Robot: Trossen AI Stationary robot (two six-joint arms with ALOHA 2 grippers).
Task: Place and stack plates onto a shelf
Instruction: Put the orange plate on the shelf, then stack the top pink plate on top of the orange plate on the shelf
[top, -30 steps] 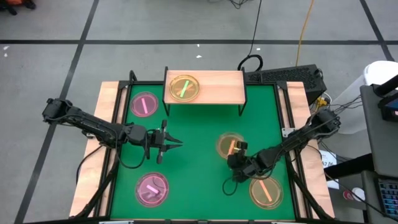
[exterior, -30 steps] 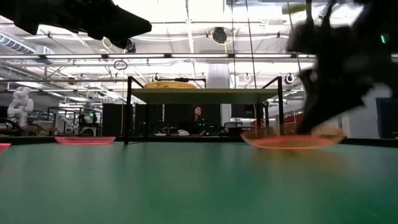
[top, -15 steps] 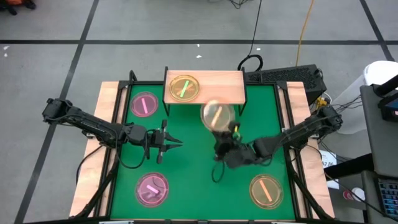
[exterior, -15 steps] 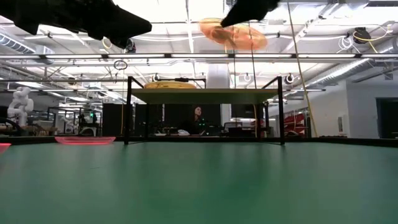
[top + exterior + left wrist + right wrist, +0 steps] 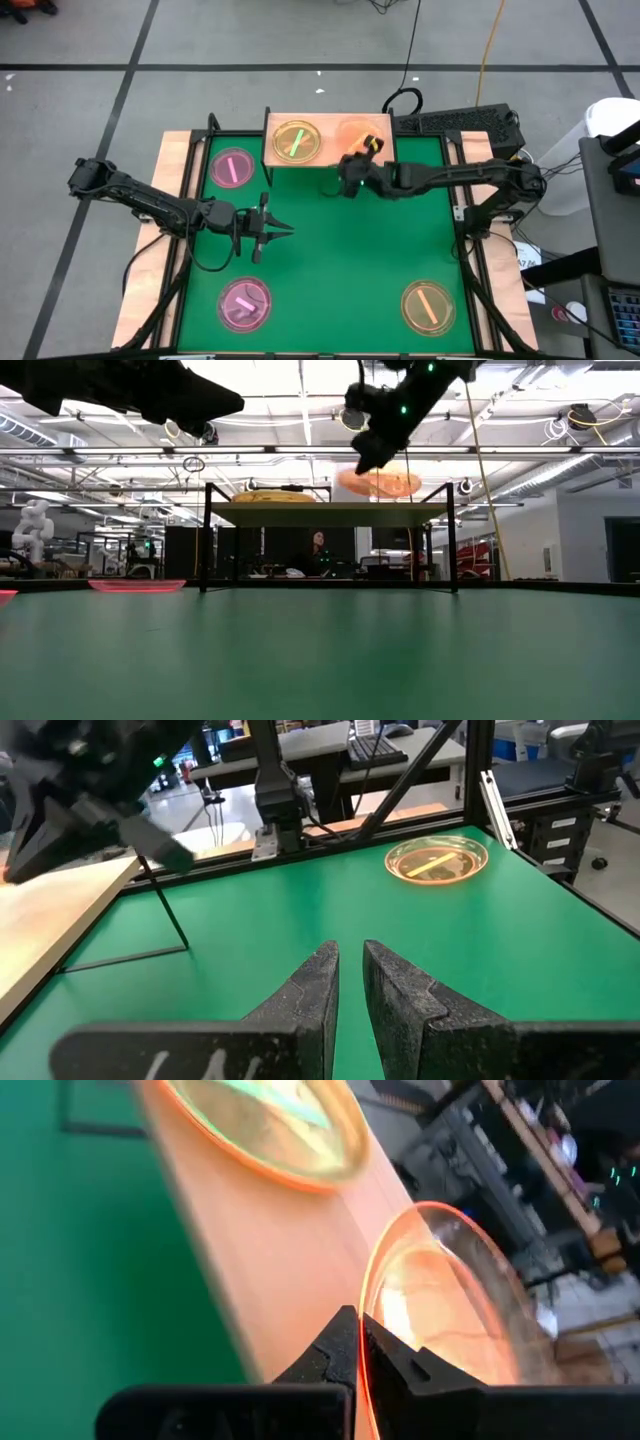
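My right gripper is shut on an amber plate, which it holds over the right half of the light-wood shelf. In the low view this plate hovers just above the shelf top. A second amber plate with a green bar lies flat on the shelf's left half. My left gripper hovers slightly open over the table's left middle, touching nothing. Two pink plates and one amber plate lie flat on the green table. My right gripper pinches the amber plate by its rim, at the edge nearest the table's near side. The fingers point toward the far edge, slanting a little downward. The plate is lifted clear, slightly tilted, and extends beyond the fingertips over the shelf board.
The shelf stands on thin black legs at the table's far edge. Light-wood strips edge the green table. The table's middle is bare green. A person shows in the room beyond the shelf.
My right gripper has lifted the amber plate off the table's right middle. It carried the plate high and toward the far edge, then brought it lower over the shelf's right half. The left arm has kept still.
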